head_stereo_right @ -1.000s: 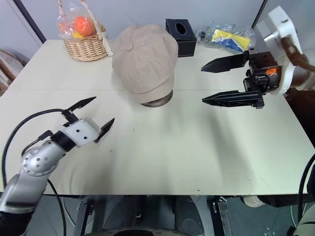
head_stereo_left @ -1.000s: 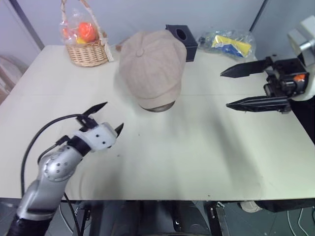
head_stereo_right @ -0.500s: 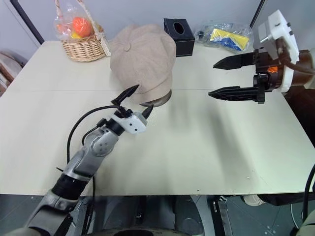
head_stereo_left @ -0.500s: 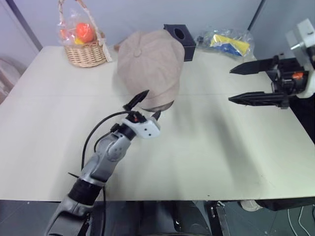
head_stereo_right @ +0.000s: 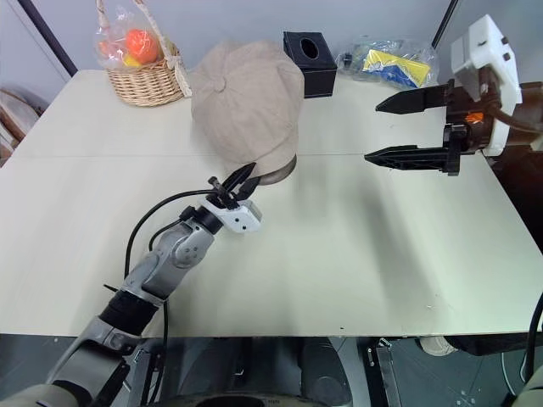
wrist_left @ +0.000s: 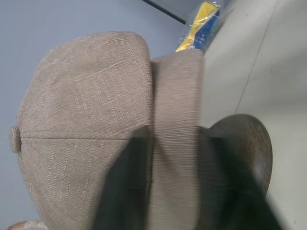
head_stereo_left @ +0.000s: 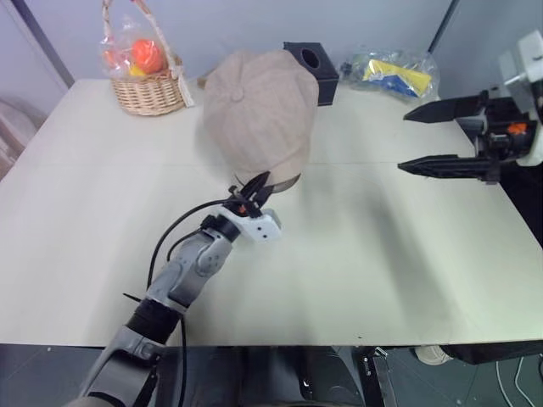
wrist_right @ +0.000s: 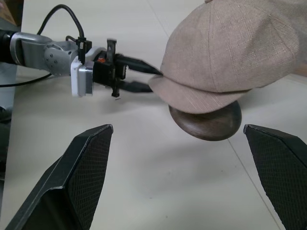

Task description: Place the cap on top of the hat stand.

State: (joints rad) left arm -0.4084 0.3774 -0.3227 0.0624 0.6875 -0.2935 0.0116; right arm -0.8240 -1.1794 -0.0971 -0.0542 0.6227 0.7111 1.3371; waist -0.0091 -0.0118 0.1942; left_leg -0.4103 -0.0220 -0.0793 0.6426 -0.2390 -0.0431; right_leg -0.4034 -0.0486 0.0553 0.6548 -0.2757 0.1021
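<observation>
Left gripper (head_stereo_right: 242,180) now reached in from the near-left part of the table (head_stereo_right: 356,254) and shut on the brim of the cap (head_stereo_right: 248,102), both black fingers pinching the fabric edge. Right gripper (head_stereo_right: 409,127) hanging wide apart at the far right, holding nothing. Cap sitting over the hat stand (wrist_right: 207,120), near the middle far side, already covering the domed head. Probably a grip to straighten or seat the cap better. Stem and most of the head hidden under the fabric; only the dark round base showing. Hard to judge whether centred.
</observation>
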